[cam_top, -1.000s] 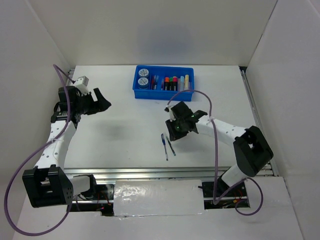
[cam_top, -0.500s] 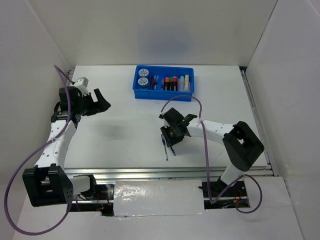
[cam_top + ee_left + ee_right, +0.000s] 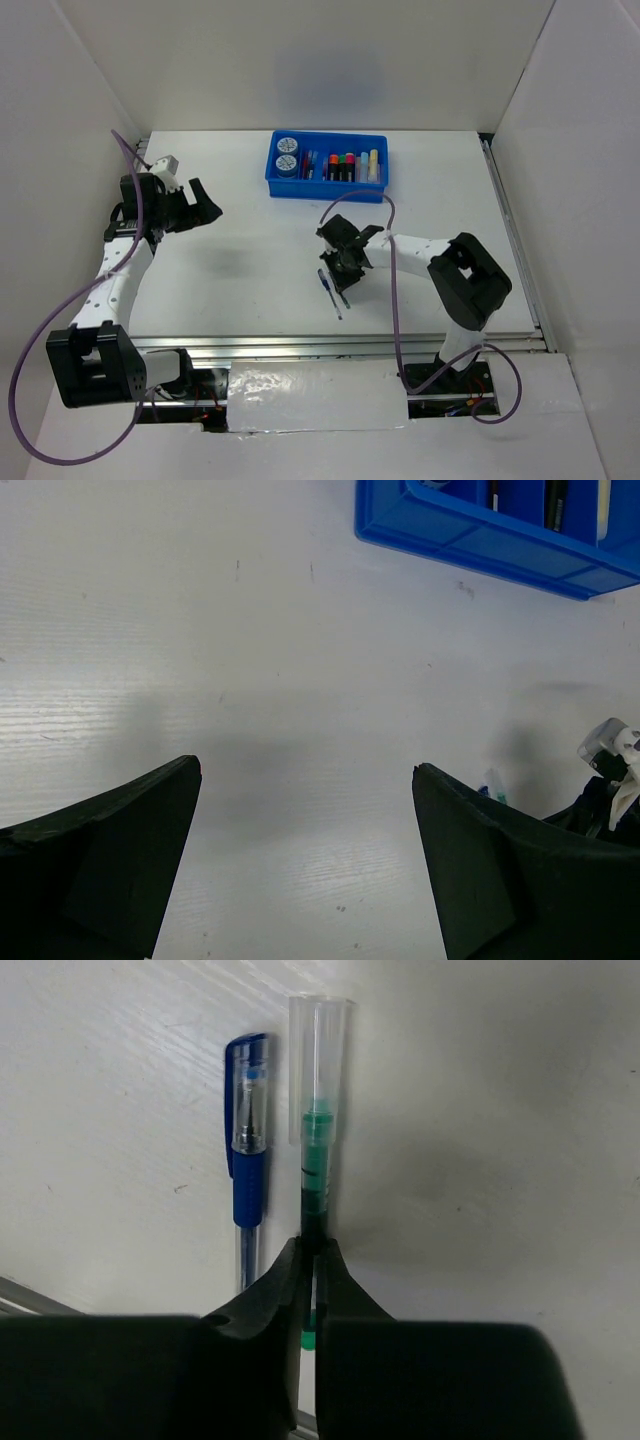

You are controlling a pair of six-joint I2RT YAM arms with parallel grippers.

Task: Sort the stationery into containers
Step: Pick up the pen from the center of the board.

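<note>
A white surface (image 3: 250,260) lies under the right gripper (image 3: 343,278); plain white walls (image 3: 320,60) stand beyond it and to both sides, a metal rail (image 3: 300,345) behind it.

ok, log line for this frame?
right gripper: shut on green pen | blue pen: loose beside it | left gripper: open, empty

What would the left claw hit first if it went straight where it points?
Probably just the bare table; the left gripper stands open, and the blue tray lies off to the side. Depth unclear.

Glossy blue plastic tray (image 3: 325,190), clear plastic green pen (image 3: 318,1130), matt white table (image 3: 250,260)
</note>
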